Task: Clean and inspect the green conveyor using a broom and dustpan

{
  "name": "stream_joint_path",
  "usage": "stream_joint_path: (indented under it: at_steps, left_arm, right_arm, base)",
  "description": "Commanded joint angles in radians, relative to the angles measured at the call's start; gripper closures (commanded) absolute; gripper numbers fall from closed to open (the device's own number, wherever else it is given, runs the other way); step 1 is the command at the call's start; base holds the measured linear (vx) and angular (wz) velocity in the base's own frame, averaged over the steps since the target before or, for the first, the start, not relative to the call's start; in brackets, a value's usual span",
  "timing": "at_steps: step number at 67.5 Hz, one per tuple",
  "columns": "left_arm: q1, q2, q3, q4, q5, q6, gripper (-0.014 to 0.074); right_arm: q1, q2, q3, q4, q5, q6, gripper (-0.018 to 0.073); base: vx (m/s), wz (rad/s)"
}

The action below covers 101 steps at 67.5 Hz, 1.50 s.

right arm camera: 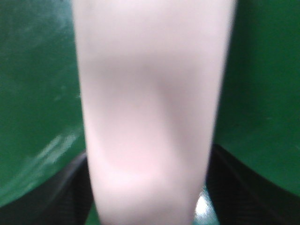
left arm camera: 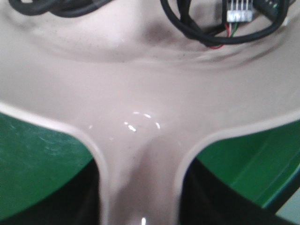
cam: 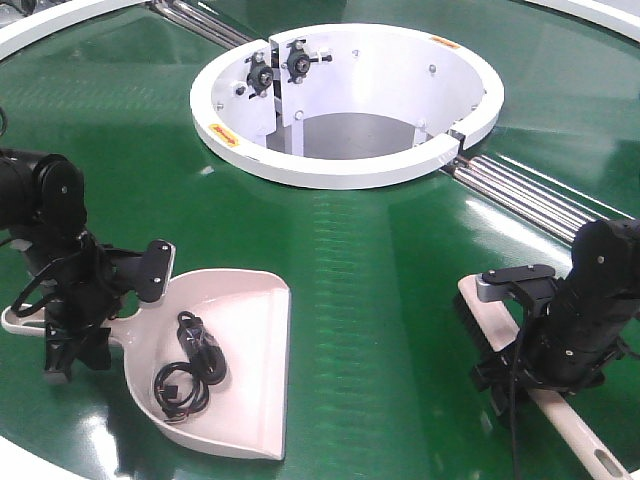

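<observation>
The cream dustpan [cam: 250,330] lies flat on the green conveyor [cam: 380,260] at the lower left, with a tangle of black cable [cam: 195,365] inside it. My left gripper [cam: 72,335] is shut on the pan's narrow handle; in the left wrist view the dustpan [left arm camera: 140,93] neck runs between the dark fingers of the left gripper [left arm camera: 140,197]. At the lower right the broom [cam: 575,425] rests on the belt, dark bristles [cam: 472,325] toward the centre. My right gripper [cam: 520,365] is shut on its handle, and the broom [right arm camera: 150,93] fills the right wrist view between the right gripper [right arm camera: 147,187] fingers.
The white ring opening [cam: 330,170] rises from the belt's centre behind both tools. Steel rollers [cam: 530,195] run in a seam from the ring toward the right. The belt's white rim [cam: 30,455] curves along the near left edge. A small connector [left arm camera: 239,11] sits on the cable.
</observation>
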Motion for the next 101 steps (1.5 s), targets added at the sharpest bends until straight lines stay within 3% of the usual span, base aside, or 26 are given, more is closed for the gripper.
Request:
stream_joint_path:
  at_steps: [1, 17, 32, 45, 54, 67, 75, 84, 93, 101]
  left_arm:
    - [-0.005, -0.051, -0.026, -0.013, 0.009, -0.068, 0.0213]
    - [-0.005, -0.102, -0.026, -0.038, 0.012, -0.097, 0.0087]
    - [-0.005, -0.179, -0.026, -0.15, 0.064, -0.1, 0.008]
    - [-0.005, -0.263, -0.026, -0.186, 0.124, -0.106, 0.0088]
    - [-0.005, -0.35, -0.026, -0.215, 0.124, -0.223, 0.0101]
    - [-0.005, -0.488, -0.026, -0.237, 0.124, -0.314, 0.0123]
    - [-0.005, -0.558, -0.026, -0.291, 0.098, -0.435, 0.0137]
    - [-0.005, -0.607, -0.026, -0.324, 0.049, -0.482, 0.0148]
    - [-0.006, -0.673, -0.026, -0.341, 0.078, -0.638, 0.0148]
    - [-0.006, -0.781, -0.024, -0.367, 0.005, -0.652, 0.0148]
  right_arm:
    - [-0.002, -0.062, -0.019, -0.005, -0.004, -0.005, 0.0041]
    - [-0.002, -0.123, -0.019, -0.009, 0.013, -0.005, 0.0041]
    - [-0.002, -0.215, -0.019, -0.024, 0.011, -0.006, 0.0041]
    - [-0.002, -0.357, -0.019, -0.03, -0.016, -0.005, 0.0041]
    - [-0.002, -0.508, -0.019, -0.027, -0.045, 0.005, 0.0041]
    - [-0.002, -0.755, -0.017, -0.024, -0.066, 0.029, 0.0041]
    - [-0.002, -0.896, -0.016, 0.003, -0.078, 0.029, 0.0041]
    - [-0.002, -1.063, 0.03, 0.024, -0.114, 0.028, 0.0041]
    - [-0.002, -1.215, 0.105, 0.008, -0.161, 0.021, 0.0041]
    - [-0.002, -1.35, 0.21, 0.008, -0.225, 0.014, 0.0041]
  base:
    - [0.0, 0.0]
    - [0.0, 0.0]
    - [0.0, 0.0]
    - [0.0, 0.0]
    - [0.0, 0.0]
    - [0.0, 0.0]
    - [0.0, 0.0]
    - [0.0, 0.0]
    - [0.0, 0.0]
    - [0.0, 0.0]
